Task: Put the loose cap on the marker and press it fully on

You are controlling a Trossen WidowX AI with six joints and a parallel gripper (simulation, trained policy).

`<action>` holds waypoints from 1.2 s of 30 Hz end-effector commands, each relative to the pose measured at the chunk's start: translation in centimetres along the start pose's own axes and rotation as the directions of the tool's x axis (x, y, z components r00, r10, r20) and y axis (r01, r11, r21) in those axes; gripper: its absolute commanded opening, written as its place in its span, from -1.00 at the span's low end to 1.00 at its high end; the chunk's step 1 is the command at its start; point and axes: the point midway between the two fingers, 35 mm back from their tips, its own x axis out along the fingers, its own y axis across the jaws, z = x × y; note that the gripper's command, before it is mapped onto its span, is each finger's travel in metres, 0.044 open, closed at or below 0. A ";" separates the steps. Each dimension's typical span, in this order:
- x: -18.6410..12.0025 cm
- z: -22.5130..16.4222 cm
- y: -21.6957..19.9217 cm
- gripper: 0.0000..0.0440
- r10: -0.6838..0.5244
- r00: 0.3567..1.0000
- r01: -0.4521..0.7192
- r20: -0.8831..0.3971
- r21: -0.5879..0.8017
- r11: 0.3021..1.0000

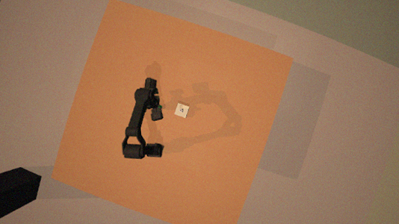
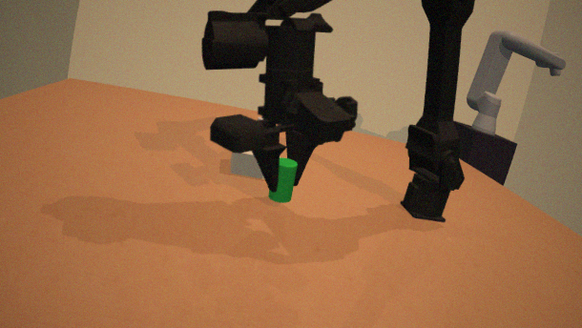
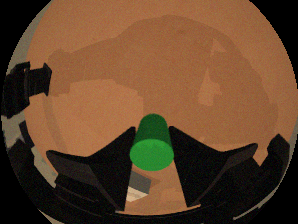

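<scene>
The green cap (image 1: pixel 160 107) (image 2: pixel 285 181) (image 3: pixel 152 154) is upright between the fingertips, with a slight lean in the exterior view. My gripper (image 2: pixel 284 187) (image 3: pixel 152 130) is shut on it, one finger on each side. The cap seems slightly above the table; the gap is hard to judge. The pale holder block (image 1: pixel 185 114) (image 2: pixel 243 165) (image 3: pixel 139 188) stands on the table a short way from the cap, partly behind the fingers in the exterior view. The marker (image 1: pixel 181 110) shows only as a small dark mark over the block from above; in the other views it is hidden.
The arm's base (image 1: pixel 133 152) (image 2: pixel 426 200) stands on the orange table top (image 1: pixel 187 194) (image 2: pixel 334 291). A grey robot arm (image 2: pixel 491 71) on a dark stand (image 2: pixel 491 154) is in the background. A black beam-like object (image 1: pixel 7 193) reaches in at the left of the top view. Arm shadows cross the table.
</scene>
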 end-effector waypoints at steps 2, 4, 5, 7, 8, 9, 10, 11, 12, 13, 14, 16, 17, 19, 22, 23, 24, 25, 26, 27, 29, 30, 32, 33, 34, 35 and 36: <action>-2.0 -0.7 -0.2 -0.36 -0.050 0.998 0.050 -0.027 -0.007 0.999; -2.8 -0.9 -0.3 -0.37 -0.067 0.997 0.066 -0.033 -0.008 0.998; -3.2 -1.1 -0.3 -0.38 -0.075 0.997 0.075 -0.035 -0.008 0.997; -4.0 -1.4 -0.3 -0.39 -0.090 0.995 0.089 -0.040 -0.006 0.996; -4.4 -1.5 -0.2 -0.39 -0.096 0.994 0.096 -0.043 -0.005 0.995; -4.7 -1.7 -0.2 -0.39 -0.102 0.994 0.102 -0.045 -0.003 0.995; -5.1 -1.9 -0.1 -0.39 -0.107 0.993 0.107 -0.046 -0.001 0.994; -5.4 -2.1 -0.1 -0.39 -0.112 0.993 0.112 -0.047 0.002 0.994; -5.7 -2.4 0.0 -0.39 -0.117 0.992 0.117 -0.048 0.005 0.993; -6.0 -2.6 0.1 -0.39 -0.121 0.991 0.121 -0.048 0.008 0.993; -6.3 -2.9 0.2 -0.40 -0.125 0.991 0.125 -0.048 0.012 0.992; -6.8 -3.5 0.5 -0.40 -0.132 0.990 0.133 -0.047 0.020 0.991; -7.1 -3.7 0.6 -0.41 -0.135 0.990 0.136 -0.047 0.024 0.990; -7.5 -4.3 0.8 -0.42 -0.140 0.989 0.142 -0.045 0.032 0.989; -8.1 -5.0 1.2 -0.43 -0.146 0.988 0.148 -0.041 0.045 0.988; -8.3 -5.2 1.4 -0.44 -0.147 0.988 0.149 -0.040 0.049 0.988; -8.5 -5.5 1.5 -0.44 -0.148 0.988 0.150 -0.039 0.054 0.987; -8.6 -5.7 1.7 -0.45 -0.148 0.988 0.150 -0.039 0.058 0.987; -8.8 -5.9 1.9 -0.45 -0.148 0.988 0.151 -0.038 0.063 0.987; -8.9 -6.2 2.0 -0.46 -0.148 0.988 0.151 -0.038 0.068 0.986; -9.1 -6.7 2.4 -0.47 -0.147 0.988 0.150 -0.036 0.079 0.986; -9.2 -7.0 2.6 -0.48 -0.147 0.989 0.149 -0.036 0.085 0.985; -9.4 -7.6 3.0 -0.50 -0.145 0.989 0.148 -0.035 0.097 0.984; -9.4 -7.9 3.2 -0.50 -0.144 0.989 0.147 -0.034 0.104 0.984; -9.5 -8.3 3.5 -0.51 -0.144 0.989 0.146 -0.033 0.110 0.983; -9.5 -8.6 3.7 -0.52 -0.143 0.989 0.146 -0.032 0.117 0.982; -9.6 -8.9 4.0 -0.53 -0.142 0.989 0.145 -0.032 0.123 0.982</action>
